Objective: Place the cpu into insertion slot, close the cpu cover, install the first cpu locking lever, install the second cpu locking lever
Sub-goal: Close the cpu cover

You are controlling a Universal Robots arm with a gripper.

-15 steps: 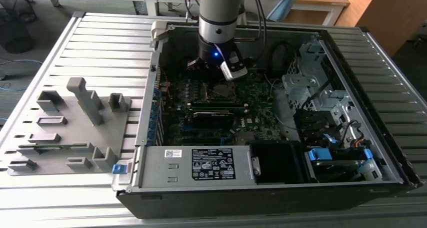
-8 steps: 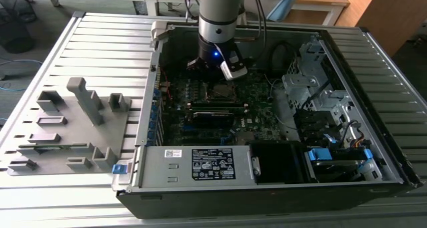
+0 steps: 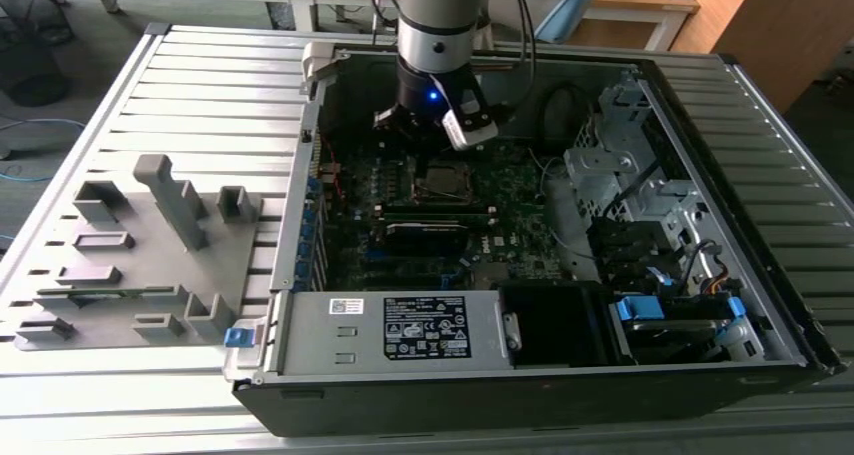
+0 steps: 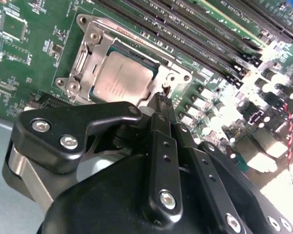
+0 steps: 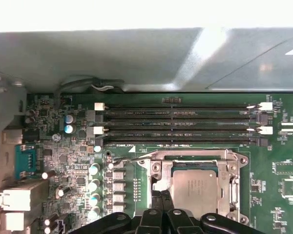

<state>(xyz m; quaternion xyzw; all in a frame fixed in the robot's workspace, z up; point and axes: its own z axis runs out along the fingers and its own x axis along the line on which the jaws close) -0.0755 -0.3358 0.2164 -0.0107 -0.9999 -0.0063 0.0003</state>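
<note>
End effector: the end effector [image 4: 163,99] has its two black fingers drawn together to a closed tip, with nothing visible between them.
Cpu: the cpu [image 4: 121,80] sits flat in the insertion slot [image 3: 441,180], its dull silver top facing up.
Cpu relative to end effector: the closed tip hangs just beside one corner of the slot's rim, at the edge of the cpu and not over its middle. Contact with the rim cannot be made out.
Cpu cover: the cpu cover [image 5: 195,158] seems to lie down around the cpu as a silvery frame, though the fingers hide one edge.
Slot position: near the middle of the motherboard [image 4: 19,73], next to the long memory slots [image 5: 180,126].
Carrier: the open computer case [image 3: 747,175] rests on the slatted worktop [image 3: 200,95], toward its edge on the exterior view's right.
</note>
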